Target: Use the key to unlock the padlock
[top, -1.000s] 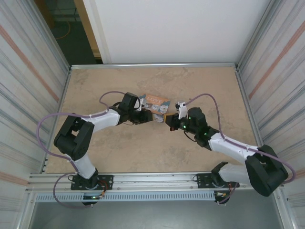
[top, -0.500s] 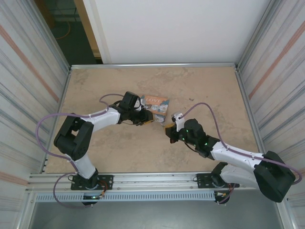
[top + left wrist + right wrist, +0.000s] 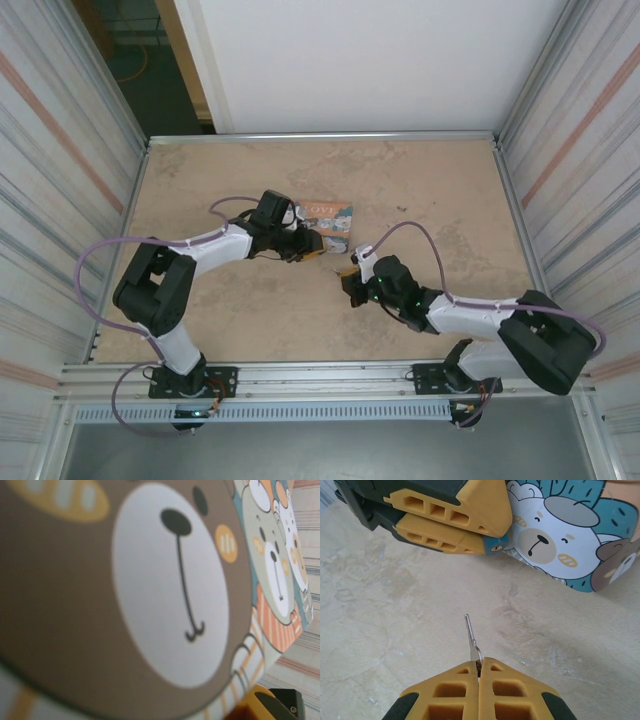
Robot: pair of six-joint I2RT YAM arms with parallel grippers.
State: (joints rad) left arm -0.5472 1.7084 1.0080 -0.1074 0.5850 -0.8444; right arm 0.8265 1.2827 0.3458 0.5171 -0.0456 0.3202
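The right pincer [image 3: 479, 669] is sitting at the bottom middle of the right wrist view. It is pressed together and pinching a thin metal key [image 3: 472, 639] that is pointing up. In the upper left, the left pincer [image 3: 492, 537] is pinching the tiny blue padlock [image 3: 500, 543] at its tips. The padlock is sitting just beside the bear tin [image 3: 570, 540] in the upper right. The key is not touching the padlock. Bare desk [image 3: 395, 610] is showing between them.

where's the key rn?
Right wrist view: the key is pinched in the right gripper, pointing toward the padlock held by the left gripper.
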